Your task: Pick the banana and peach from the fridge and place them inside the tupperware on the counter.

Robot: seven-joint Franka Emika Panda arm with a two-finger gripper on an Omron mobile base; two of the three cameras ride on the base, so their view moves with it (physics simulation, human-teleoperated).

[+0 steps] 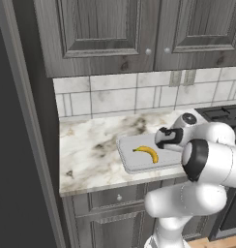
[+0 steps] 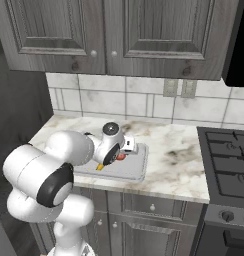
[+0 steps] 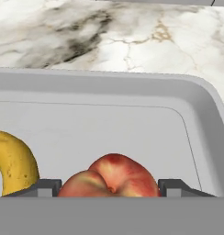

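A: Where is the fruit?

B: Both pieces are in the tray (image 1: 132, 167). The banana (image 1: 147, 153) lies flat on the tray floor, clear of the rim. The peach (image 3: 109, 179) sits on the tray floor beside the banana, nearer the tray's rounded corner. From the right base camera a bit of red peach (image 2: 121, 156) and a yellow end of the banana (image 2: 100, 167) show under the arm, inside the tray (image 2: 136, 172).

A: And the tray itself?

B: It rests on the marbled counter (image 1: 91, 150), near the front edge, with the tiled wall (image 1: 115, 97) behind and the dark stove (image 2: 229, 160) off to one side of it.

A: What about the gripper?

B: The gripper (image 3: 109, 187) is low over the tray, with the peach between its two fingers. One finger (image 3: 45, 187) stands on the banana side of the peach and the other on the corner side. The jaws are spread about as wide as the peach. I cannot tell whether the pads press on the fruit or stand just off it, so I cannot say whether it has hold of the peach.
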